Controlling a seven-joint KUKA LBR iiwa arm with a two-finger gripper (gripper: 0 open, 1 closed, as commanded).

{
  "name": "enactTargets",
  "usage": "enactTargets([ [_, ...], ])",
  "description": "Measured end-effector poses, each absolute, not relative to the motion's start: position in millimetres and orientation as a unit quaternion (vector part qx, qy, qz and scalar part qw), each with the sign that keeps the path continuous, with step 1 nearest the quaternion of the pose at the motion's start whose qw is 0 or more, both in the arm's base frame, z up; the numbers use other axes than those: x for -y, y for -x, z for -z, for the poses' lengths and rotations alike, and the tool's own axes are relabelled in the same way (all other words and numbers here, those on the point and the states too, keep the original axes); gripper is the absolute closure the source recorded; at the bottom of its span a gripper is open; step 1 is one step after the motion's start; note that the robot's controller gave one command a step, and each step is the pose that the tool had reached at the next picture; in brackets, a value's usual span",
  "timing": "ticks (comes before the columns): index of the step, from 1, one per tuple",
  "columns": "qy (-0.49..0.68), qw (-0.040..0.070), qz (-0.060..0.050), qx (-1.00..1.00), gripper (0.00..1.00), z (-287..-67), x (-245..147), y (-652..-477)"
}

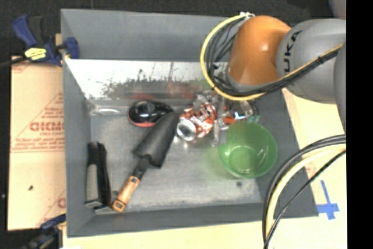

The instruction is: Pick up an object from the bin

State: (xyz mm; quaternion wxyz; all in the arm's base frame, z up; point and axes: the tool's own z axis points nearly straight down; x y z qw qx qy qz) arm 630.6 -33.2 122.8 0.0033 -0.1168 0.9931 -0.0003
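Note:
My gripper (224,119) hangs under the orange wrist cover in the right half of the bin. It is low, between a crushed red and silver can (194,123) on its left and the rim of a green see-through cup (247,152) just below and to the right. The cup stands upright with its mouth facing up. Whether the gripper touches either one, I cannot tell.
A black scoop-like tool with an orange handle (152,146) lies slanted in the middle. A black and red rounded thing (145,112) sits by the back wall. A black oblong bar (96,175) lies along the left wall. The arm and cables cover the bin's right rear corner.

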Motion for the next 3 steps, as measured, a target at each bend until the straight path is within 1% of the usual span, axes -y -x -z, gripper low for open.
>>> enactTargets([
  [1,0.312,0.009,0.003,-0.95,0.0,-73,31,-650.3],
  [2,0.13,0.008,0.0,-0.992,1.0,-74,43,-648.6],
  [3,0.13,0.007,0.0,-0.991,1.0,-75,43,-648.4],
])
